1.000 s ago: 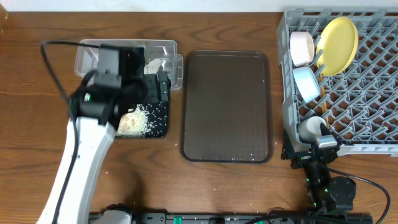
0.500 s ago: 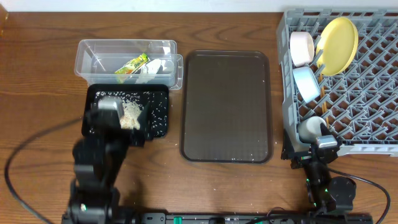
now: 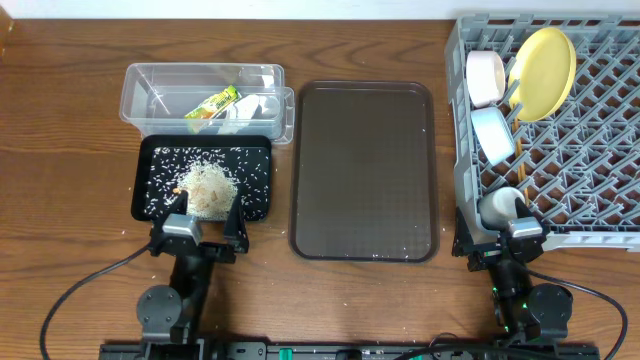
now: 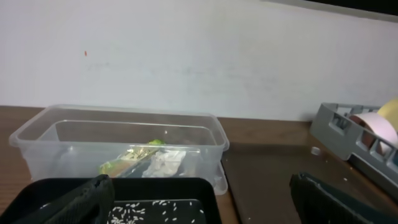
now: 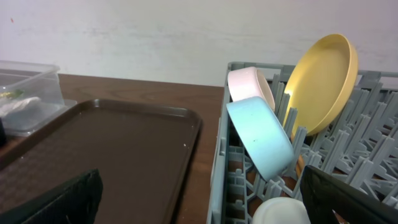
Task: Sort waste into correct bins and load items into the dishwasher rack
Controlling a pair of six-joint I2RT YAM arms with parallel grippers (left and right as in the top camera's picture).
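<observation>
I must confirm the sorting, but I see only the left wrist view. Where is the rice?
Observer: The rice is heaped in the black tray, with loose grains around the heap.
Operator: Which dishes are in the rack?
Observer: The yellow plate, white bowl and blue bowl stand on edge in the dishwasher rack.
Operator: Does the right gripper hold something?
Observer: No, the right gripper is open and empty.

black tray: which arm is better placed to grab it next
Left: the left gripper sits at the black tray's near edge; the right gripper is by the dishwasher rack, beyond the brown tray.
</observation>
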